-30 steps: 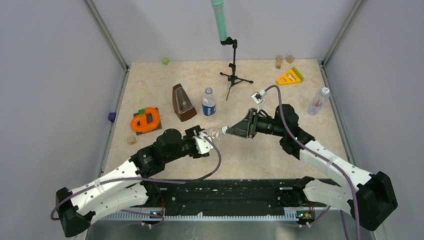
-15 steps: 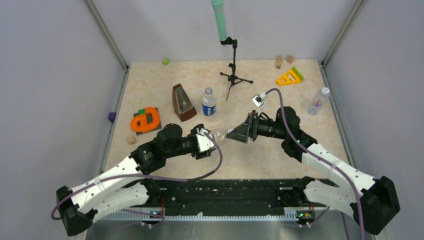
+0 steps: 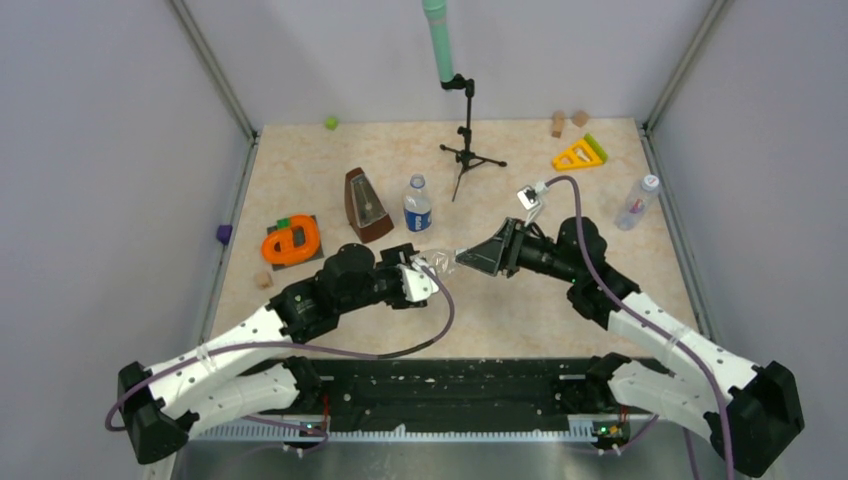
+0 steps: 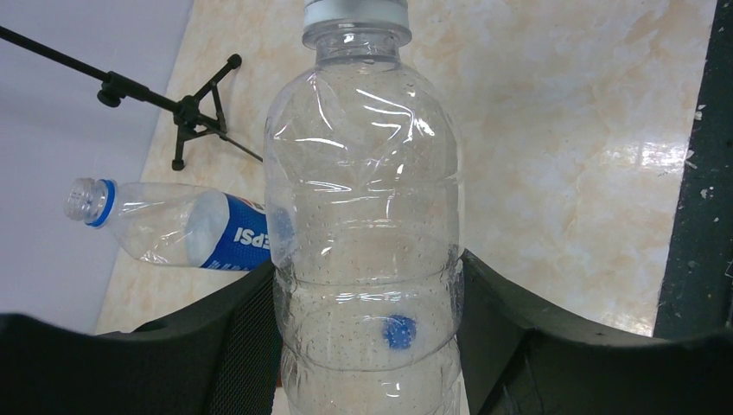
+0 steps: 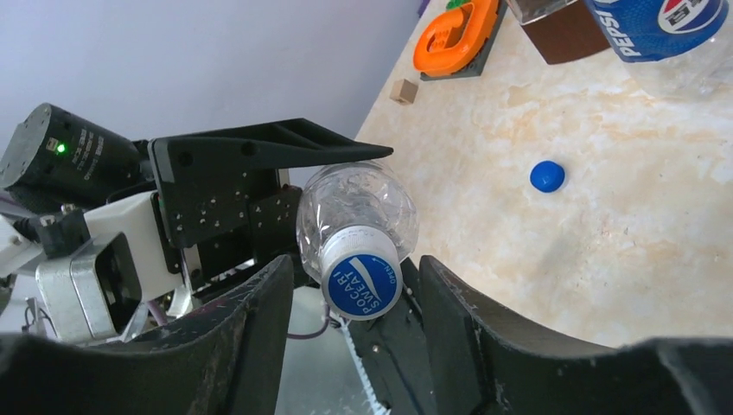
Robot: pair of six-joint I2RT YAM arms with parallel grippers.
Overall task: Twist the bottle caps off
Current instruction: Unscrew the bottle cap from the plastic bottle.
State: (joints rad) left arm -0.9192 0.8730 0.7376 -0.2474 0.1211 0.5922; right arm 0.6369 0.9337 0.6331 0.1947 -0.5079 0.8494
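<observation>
Clear plastic, thin and easy to dent: this is the small clear plastic bottle [image 3: 440,264] that you see from the top camera. It is held on its side above the middle of the beige marbled table [image 3: 300,170], between the two arms. The left claw [image 3: 424,273] has its body. The right claw [image 3: 462,258] meets it from the right, at the neck end. The blue-and-white labelled bottle [image 3: 417,210] stands just beyond them. The bluish-tinted bottle [image 3: 636,204] stands well apart at the far right, with a white cap [image 3: 650,183] on.

From the left wrist camera, the two black fingers [image 4: 519,328] press on both sides of the lower body, so the left claw is closed on the bottle. Its white round screw cap [image 4: 356,10] is on. The labelled bottle behind has an open mouth.

From the right wrist camera, the cap sits between the right fingers [image 5: 251,328] with a gap at each side. This claw is open around the cap, not gripping. A dark blue round cap [image 5: 547,175] lies loose on the table.

Now the risks, as I judge them. If you close off-centre, the cap can slip when you twist. If the left grip is too soft, the whole bottle will turn with the cap. If it is too hard, the wall may buckle. Once free, the cap may drop and roll away.
</observation>
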